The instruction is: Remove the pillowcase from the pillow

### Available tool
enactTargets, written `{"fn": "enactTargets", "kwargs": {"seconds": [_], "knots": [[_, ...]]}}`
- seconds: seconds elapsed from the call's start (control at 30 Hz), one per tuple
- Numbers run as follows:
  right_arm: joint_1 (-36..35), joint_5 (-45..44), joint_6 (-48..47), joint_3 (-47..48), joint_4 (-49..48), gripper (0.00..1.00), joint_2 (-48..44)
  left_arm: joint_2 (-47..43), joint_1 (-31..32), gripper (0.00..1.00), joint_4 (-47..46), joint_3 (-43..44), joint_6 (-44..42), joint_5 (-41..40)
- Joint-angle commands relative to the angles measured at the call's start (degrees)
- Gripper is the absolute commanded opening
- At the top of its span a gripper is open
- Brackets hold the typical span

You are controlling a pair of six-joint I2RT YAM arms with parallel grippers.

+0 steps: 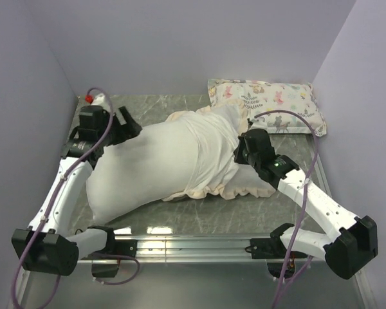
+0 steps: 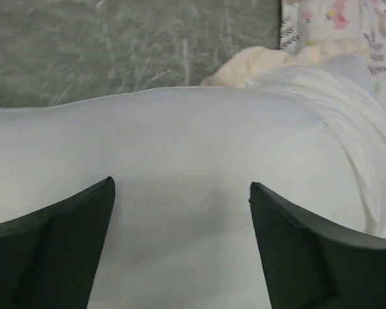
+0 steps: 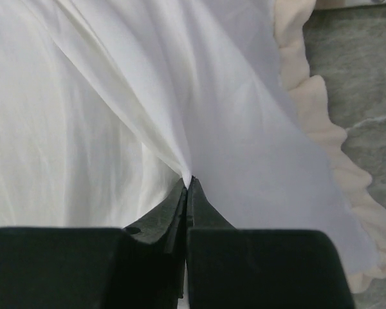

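The pillow [image 1: 138, 177] is a big plain white one lying across the table. The pillowcase [image 1: 215, 145] is turned white side out and bunched over the pillow's right end, its cream ruffled border [image 1: 241, 187] spilling onto the table. My right gripper [image 1: 239, 152] is shut on a pinched fold of the pillowcase [image 3: 231, 122], and the fabric pulls up into the gripper [image 3: 190, 181]. My left gripper [image 1: 130, 127] is at the pillow's far left end. In the left wrist view this gripper [image 2: 180, 185] stands open over the bare pillow [image 2: 180, 141], with nothing between its fingers [image 2: 64, 244].
A small animal-print pillow [image 1: 270, 103] lies at the back right against the wall. The grey marble table [image 1: 180, 215] shows along the front and at the back left. Lilac walls close in on three sides. The ruffle [image 3: 334, 154] lies on the table at the right.
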State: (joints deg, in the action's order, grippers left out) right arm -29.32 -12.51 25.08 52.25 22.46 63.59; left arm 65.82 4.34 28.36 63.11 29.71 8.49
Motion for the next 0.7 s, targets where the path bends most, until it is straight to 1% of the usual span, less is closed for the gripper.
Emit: {"fn": "enactTargets", "kwargs": {"seconds": [0.0, 0.03, 0.07, 0.1, 0.13, 0.17, 0.2, 0.27, 0.3, 0.33, 0.37, 0.43, 0.47, 0.57, 0.6, 0.63, 0.67], "knots": [[-1.53, -1.38, 1.02, -2.94, -3.20, 0.00, 0.30, -2.36, 10.58, 0.93, 1.15, 6.23, -3.34, -12.06], [-2.05, -1.37, 1.11, -3.38, -3.56, 0.00, 0.56, -2.28, 15.13, 0.95, 2.04, 7.28, -3.78, -16.71], [-2.14, -1.72, 1.28, -3.99, -3.74, 0.00, 1.18, -2.02, 17.17, 0.95, 3.09, 7.64, -3.70, -18.14], [-2.23, -1.73, 1.37, -4.26, -3.91, 0.00, 1.44, -1.67, 19.20, 0.99, 5.19, 7.81, -3.79, -19.38], [-2.32, -1.64, 1.37, -4.52, -4.26, 0.00, 1.53, -1.05, 23.13, 0.99, 5.82, 7.12, -3.26, -20.35], [-2.41, -1.64, 1.20, -5.05, -4.53, 0.00, 1.62, -0.96, 25.26, 0.99, 6.35, 6.42, -2.82, -23.23], [-2.32, -1.38, 1.20, -5.14, -5.14, 0.00, 1.88, -0.87, 29.28, 0.99, 6.44, 4.23, -2.21, -24.56], [-2.49, -1.20, 0.94, -4.79, -5.23, 0.00, 2.41, -1.13, 32.47, 0.99, 5.57, 1.68, -0.63, -25.80], [-2.41, -0.85, 0.33, -4.61, -5.41, 0.04, 2.59, -1.13, 33.62, 0.99, 4.87, -0.77, -0.19, -25.72], [-2.49, -0.50, 0.06, -4.35, -5.41, 0.10, 2.50, -0.61, 35.54, 0.99, 3.56, -1.93, 0.43, -25.37], [-2.58, -0.32, -0.21, -3.91, -5.41, 0.28, 2.07, -0.17, 36.35, 0.99, 2.94, -2.90, 0.61, -25.11], [-3.11, -0.23, -1.26, -3.47, -4.88, 0.46, 1.27, 1.75, 37.58, 0.99, 2.32, -5.09, 1.83, -26.15], [-3.55, -0.23, -1.61, -3.30, -4.62, 0.60, -0.30, 2.55, 37.67, 0.99, 2.05, -5.63, 2.19, -26.51], [-6.44, -0.93, -1.70, -3.29, -3.13, 0.75, -4.60, 5.63, 37.59, 0.99, 1.79, -6.60, 3.33, -28.26], [-7.84, -1.37, -0.83, -3.38, -2.16, 0.76, -5.66, 6.24, 37.67, 0.93, 1.61, -6.60, 3.59, -28.44], [-10.99, -1.72, -0.13, -3.47, -1.72, 0.77, -6.63, 7.12, 37.67, 0.85, 1.26, -6.69, 3.68, -28.36], [-13.28, -2.07, 0.66, -4.17, -1.45, 0.79, -8.21, 7.39, 37.59, 0.74, 0.82, -6.60, 3.77, -28.44]]}}
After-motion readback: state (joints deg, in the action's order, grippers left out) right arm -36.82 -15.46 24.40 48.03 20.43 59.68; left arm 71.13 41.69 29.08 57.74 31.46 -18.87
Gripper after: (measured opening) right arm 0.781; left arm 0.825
